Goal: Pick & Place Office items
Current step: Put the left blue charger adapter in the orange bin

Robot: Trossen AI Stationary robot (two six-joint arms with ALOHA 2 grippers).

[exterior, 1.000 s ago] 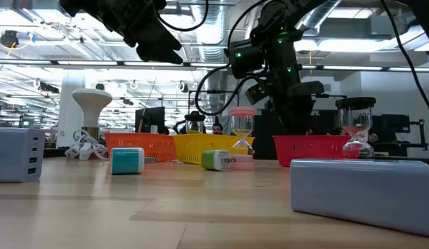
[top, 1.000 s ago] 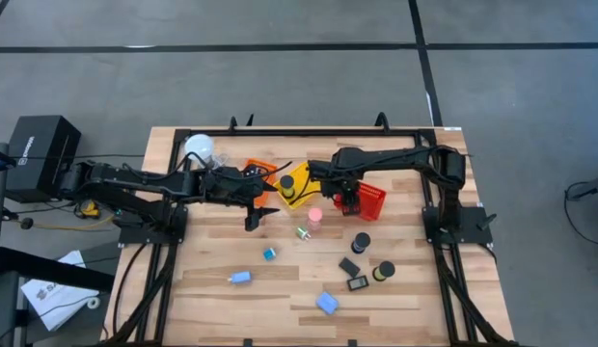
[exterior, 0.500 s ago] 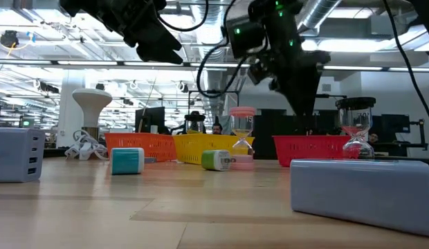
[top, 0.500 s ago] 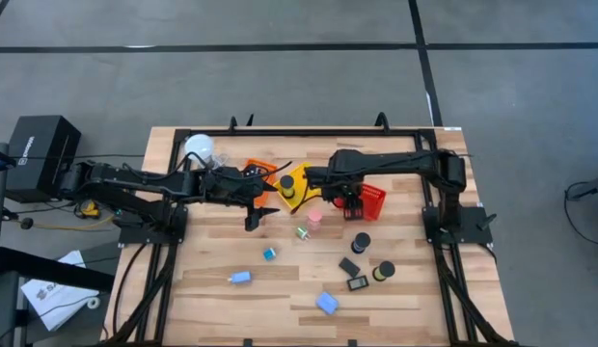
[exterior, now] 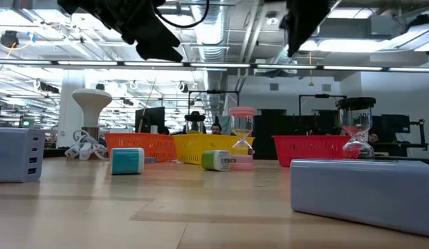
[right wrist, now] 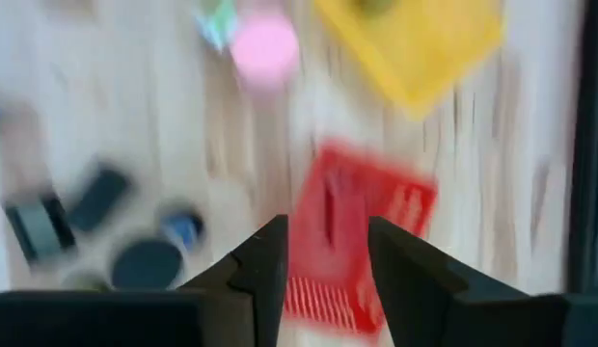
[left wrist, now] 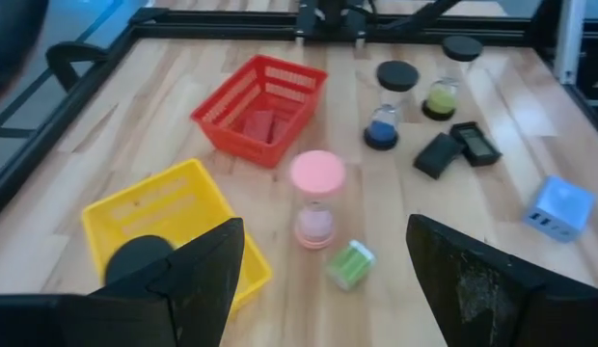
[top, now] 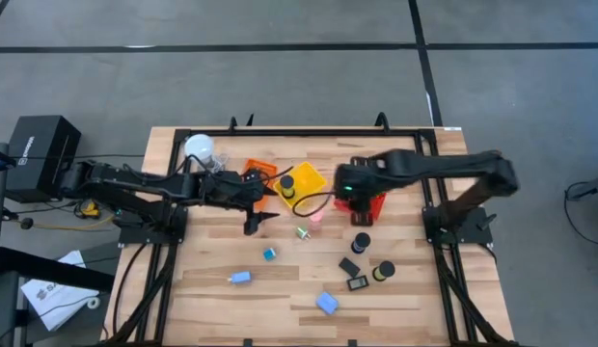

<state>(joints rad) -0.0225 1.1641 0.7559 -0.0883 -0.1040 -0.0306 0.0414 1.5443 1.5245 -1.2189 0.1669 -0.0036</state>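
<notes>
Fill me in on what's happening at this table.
Two robot arms are sorting office items into mesh baskets. The right gripper is partly open and empty above the red basket, which already holds a red item. The left gripper hangs open near the yellow basket. The pink hourglass and others wait on the table.

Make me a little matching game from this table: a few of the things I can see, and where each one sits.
Things:
1. pink hourglass
2. black round lid
3. small red block
4. light-blue block

Places:
A. inside the yellow basket
B. inside the red basket
C. standing on the bare table, between the two baskets
D. on the table, apart from the baskets, past the black flat pieces

Pairs: 1-C, 2-A, 3-B, 4-D
</notes>
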